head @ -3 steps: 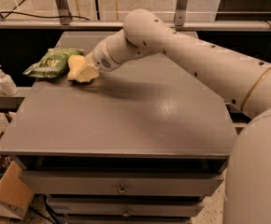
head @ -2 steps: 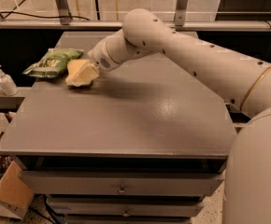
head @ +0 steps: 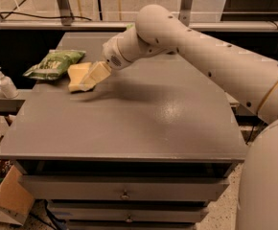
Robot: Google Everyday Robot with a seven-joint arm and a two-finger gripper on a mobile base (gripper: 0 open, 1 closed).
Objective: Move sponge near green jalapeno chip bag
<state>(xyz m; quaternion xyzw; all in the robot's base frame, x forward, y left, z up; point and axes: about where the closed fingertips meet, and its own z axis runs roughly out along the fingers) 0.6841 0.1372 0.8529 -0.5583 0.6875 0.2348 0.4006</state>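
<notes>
The pale yellow sponge (head: 76,77) is at the table's left side, low over or on the grey table top (head: 144,114). My gripper (head: 95,75) reaches in from the right and is open at the sponge's right end. The dark olive-green jalapeno chip bag (head: 54,64) lies flat just left of and behind the sponge, near the table's left edge. The sponge's near corner sits almost against the bag's right end. My arm (head: 187,37) crosses the back right of the table.
A white pump bottle (head: 5,83) stands on a lower ledge left of the table. Cardboard boxes (head: 9,200) lie on the floor at the lower left. Drawers (head: 124,193) run under the table's front edge.
My gripper has opened fully and moved slightly right and up, away from the sponge. The bag has not moved.
</notes>
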